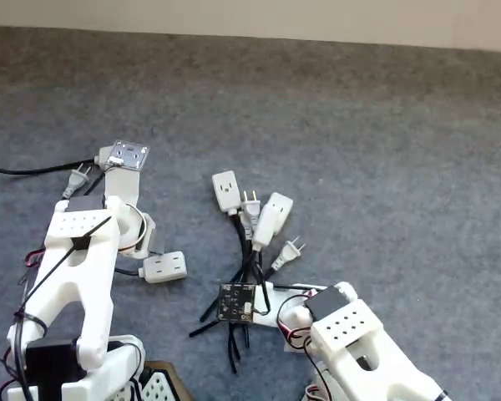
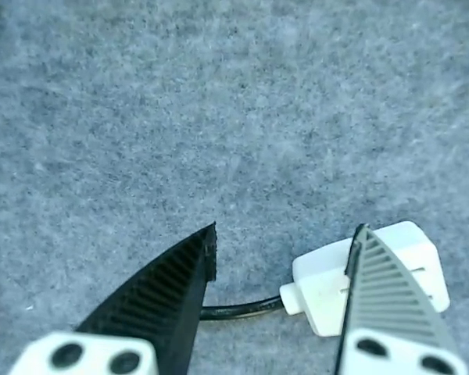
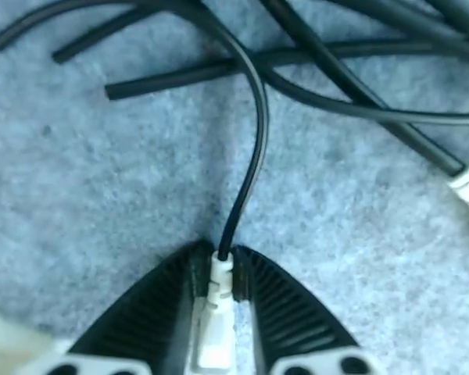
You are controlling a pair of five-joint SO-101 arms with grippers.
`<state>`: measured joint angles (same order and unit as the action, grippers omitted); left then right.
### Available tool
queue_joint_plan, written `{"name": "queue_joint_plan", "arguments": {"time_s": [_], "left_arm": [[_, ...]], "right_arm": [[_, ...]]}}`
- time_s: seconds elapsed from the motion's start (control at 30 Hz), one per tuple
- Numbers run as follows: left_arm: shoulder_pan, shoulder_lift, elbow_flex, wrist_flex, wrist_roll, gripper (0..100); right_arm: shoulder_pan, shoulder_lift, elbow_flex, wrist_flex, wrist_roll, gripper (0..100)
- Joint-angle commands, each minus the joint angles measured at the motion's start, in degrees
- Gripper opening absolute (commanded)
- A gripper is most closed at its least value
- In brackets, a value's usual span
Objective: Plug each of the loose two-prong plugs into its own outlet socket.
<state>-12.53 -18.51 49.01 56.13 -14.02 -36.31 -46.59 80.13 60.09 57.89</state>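
Risk: right pincer point(image 3: 216, 258) clamps plug point(image 3: 214, 320) by cord end; tangled cords point(image 3: 336, 78) may snag and twist it. left pincer point(image 2: 285, 234) open by socket point(image 2: 320, 289).

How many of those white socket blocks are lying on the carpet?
3. A lone socket lies beside the left arm. A squarish socket and a longer socket sit together in the middle, by the cables. The arms may hide others.
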Motion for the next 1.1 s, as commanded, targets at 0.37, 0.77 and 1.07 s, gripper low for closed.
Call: {"name": "queue_joint_plan", "arguments": {"time_s": [0.37, 0.77, 1.07], "left_arm": [[1.01, 0.04, -0.13, -0.26, 0.18, 28], [1.01, 0.04, -0.13, -0.44, 0.18, 28], [1.10, 0.04, 0.66, -0.97, 0.18, 28]], "right_arm": [[-0.57, -0.13, -2.95, 5.93, -0.44, 12.1], [10.86, -0.13, -6.20, 6.11, 5.89, 1.0], [9.01, -0.13, -7.78, 5.93, 5.63, 0.6]]}}
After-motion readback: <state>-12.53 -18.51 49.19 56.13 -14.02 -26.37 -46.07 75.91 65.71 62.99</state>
